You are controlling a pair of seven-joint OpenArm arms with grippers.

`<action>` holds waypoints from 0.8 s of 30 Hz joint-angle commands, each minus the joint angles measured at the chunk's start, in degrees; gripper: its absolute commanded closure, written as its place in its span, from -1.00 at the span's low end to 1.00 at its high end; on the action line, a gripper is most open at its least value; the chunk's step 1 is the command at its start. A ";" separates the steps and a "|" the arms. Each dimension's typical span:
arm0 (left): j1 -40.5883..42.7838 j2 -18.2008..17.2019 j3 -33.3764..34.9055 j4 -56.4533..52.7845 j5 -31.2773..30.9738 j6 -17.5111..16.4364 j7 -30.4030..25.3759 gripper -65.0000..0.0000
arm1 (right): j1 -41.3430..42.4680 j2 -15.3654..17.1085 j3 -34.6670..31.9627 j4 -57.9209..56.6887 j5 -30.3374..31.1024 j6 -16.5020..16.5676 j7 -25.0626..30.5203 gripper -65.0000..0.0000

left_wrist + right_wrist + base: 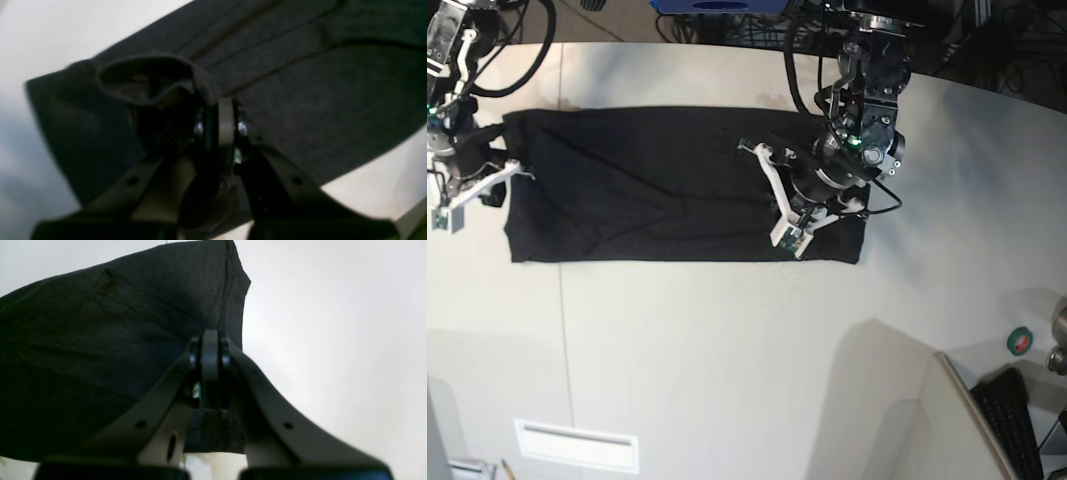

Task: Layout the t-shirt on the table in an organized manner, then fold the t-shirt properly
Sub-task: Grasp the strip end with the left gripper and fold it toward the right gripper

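My left tool pinches a black t-shirt folded into a long band on the off-white bench.

The bench is smooth and pale, with a thin straight seam running down its left part and a low partition at the near right — cables and dark frames crowd the room behind its far edge. The t-shirt lies flat across the far half. My left tool is clenched on a bunched fold of the cloth near the band's right end; my right tool is shut on nothing at the left end — only the left wrist view shows fabric between the closed jaws.
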 commanded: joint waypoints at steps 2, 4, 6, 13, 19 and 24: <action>-0.56 0.20 2.45 1.04 -0.46 -0.17 -0.96 1.00 | 0.52 0.64 0.20 1.14 0.72 0.14 1.20 1.00; -0.56 0.20 4.21 1.04 -0.46 -0.17 -0.96 1.00 | 0.52 0.64 0.20 1.14 0.72 0.14 1.20 1.00; -0.56 0.29 4.47 0.25 -0.46 -0.08 -0.96 1.00 | 0.61 0.64 0.20 1.14 0.72 0.14 1.20 1.00; -1.17 1.34 4.91 -1.77 -0.46 -0.08 -0.96 1.00 | 0.69 0.64 0.20 1.14 0.72 0.14 1.20 1.00; -1.43 1.34 4.91 -1.86 -0.46 -0.08 -0.96 1.00 | 0.78 0.64 0.20 1.14 0.72 0.14 1.20 1.00; -1.43 1.34 4.91 -1.95 -0.55 -0.08 -0.96 1.00 | 0.78 0.64 0.20 1.14 0.72 0.14 1.20 1.00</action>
